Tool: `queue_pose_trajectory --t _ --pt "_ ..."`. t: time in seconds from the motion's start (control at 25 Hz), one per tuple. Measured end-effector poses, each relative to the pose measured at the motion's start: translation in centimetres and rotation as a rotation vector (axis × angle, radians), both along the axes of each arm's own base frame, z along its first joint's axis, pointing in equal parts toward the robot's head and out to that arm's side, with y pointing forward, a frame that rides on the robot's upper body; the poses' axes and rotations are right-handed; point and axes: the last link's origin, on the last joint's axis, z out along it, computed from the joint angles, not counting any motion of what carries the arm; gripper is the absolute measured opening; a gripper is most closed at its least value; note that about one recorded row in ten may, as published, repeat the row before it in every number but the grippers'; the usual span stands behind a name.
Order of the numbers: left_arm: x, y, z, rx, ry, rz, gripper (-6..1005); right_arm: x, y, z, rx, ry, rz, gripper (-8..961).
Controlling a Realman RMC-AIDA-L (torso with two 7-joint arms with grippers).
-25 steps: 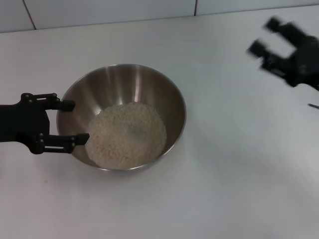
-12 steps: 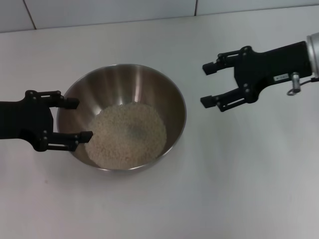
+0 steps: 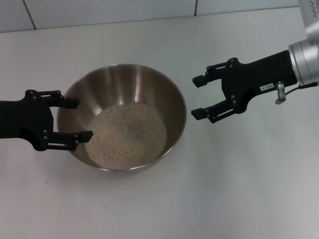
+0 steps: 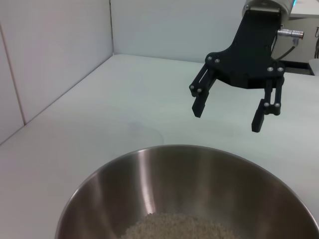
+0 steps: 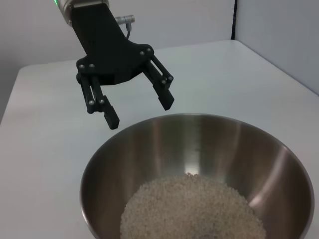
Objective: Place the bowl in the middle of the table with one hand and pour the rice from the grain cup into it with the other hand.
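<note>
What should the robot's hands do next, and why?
Probably pull both away. The rice already lies in the bowl, and the left gripper and right gripper hang open and empty on either side of it. No cup is in view, so nothing seems left.

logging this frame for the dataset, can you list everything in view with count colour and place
bowl: one, shiny steel, on the table a little left of the middle of the head view
rice: one pale off-white heap, in the bottom of the bowl
table: one, plain white, under everything
wall: white panels with dark seams, along the table's far edge
grain cup: none in view
left gripper: one, black, at the bowl's left rim, jaws open, holding nothing
right gripper: one, black on a silver arm, just right of the bowl and clear of it, jaws open and empty, pointing at the bowl
</note>
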Motion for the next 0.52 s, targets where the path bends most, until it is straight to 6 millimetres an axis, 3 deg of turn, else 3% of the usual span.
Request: queue_pose_trajectory --t 0.52 --pt "-0.11 -0.09 -0.01 -0.001 0.001 0.003 827 0.00 0.01 -0.31 0.009 0.025 -0.007 830"
